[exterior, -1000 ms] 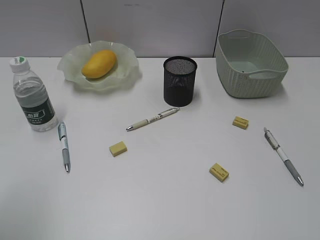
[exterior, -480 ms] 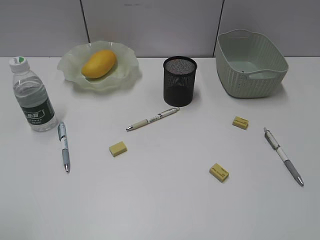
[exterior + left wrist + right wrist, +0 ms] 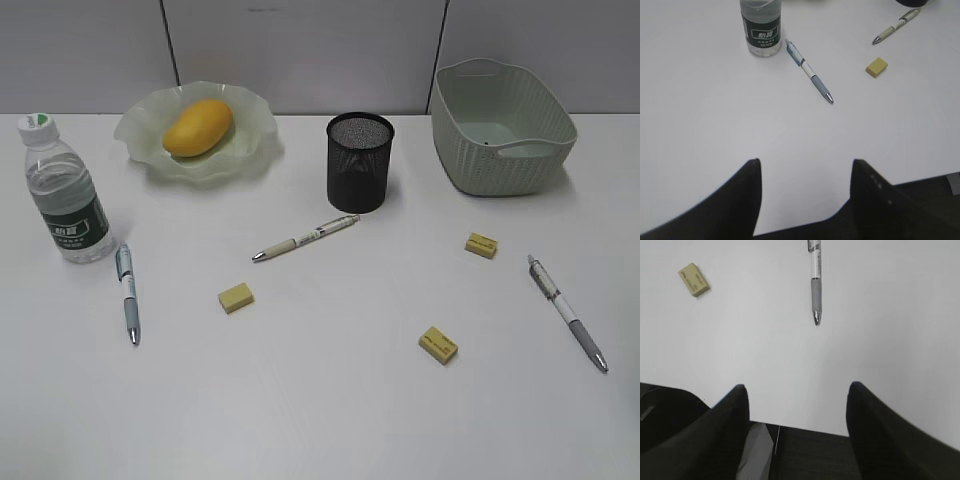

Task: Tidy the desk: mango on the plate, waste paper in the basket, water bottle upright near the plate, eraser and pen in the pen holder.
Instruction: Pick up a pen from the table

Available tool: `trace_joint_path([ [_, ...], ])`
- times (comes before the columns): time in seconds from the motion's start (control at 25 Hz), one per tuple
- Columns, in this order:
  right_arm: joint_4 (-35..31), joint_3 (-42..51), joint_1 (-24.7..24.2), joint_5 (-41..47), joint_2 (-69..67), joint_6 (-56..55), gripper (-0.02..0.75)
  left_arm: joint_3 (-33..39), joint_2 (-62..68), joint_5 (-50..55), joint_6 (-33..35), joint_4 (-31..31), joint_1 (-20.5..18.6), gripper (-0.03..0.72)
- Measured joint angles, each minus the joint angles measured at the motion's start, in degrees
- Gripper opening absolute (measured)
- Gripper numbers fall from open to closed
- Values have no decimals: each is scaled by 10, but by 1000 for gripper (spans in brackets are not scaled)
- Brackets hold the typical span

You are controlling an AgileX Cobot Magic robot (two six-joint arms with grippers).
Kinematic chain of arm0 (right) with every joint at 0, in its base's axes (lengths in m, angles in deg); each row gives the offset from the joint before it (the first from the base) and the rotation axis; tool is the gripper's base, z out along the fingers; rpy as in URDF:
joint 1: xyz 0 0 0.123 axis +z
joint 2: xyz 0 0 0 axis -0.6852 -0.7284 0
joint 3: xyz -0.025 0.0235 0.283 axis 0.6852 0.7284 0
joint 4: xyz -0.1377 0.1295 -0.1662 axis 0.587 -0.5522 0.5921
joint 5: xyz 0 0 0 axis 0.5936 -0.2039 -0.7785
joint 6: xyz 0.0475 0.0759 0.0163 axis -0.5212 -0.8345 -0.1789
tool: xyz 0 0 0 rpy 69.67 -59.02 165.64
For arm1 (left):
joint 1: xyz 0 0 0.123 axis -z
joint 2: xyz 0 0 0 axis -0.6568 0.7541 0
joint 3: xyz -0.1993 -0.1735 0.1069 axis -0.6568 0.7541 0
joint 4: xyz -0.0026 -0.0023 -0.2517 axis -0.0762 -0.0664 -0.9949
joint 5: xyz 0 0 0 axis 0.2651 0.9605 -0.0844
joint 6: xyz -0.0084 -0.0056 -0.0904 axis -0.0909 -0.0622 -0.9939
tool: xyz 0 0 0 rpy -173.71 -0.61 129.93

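Yellow-orange mango in ruffled green plate | left hand agape, empty | right hand agape, empty

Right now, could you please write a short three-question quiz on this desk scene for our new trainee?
1. True or false: the mango lies on the plate.
2. How many erasers lie on the desk?
3. Which stands nearest the bottle? A) the basket B) the holder C) the left pen

Key: 1 true. 2 three: left eraser, near eraser, far eraser. 3 C.
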Motion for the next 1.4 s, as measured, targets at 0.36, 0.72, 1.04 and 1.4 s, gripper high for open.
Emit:
trace_joint_path([
  [0.36, 14, -144, 0, 5, -283, 24, 487, 0, 0, 0, 0, 0, 0, 428],
  [0.72, 24, -168, -23, -58, -424, 50, 461, 0, 0, 0, 0, 0, 0, 428],
  [1.04, 9, -172, -44, -123, -485, 69, 457, 0, 0, -1, 0, 0, 0, 428],
  [1.4, 1, -185, -44, -161, -554, 76, 429, 0, 0, -1, 0, 0, 0, 428],
])
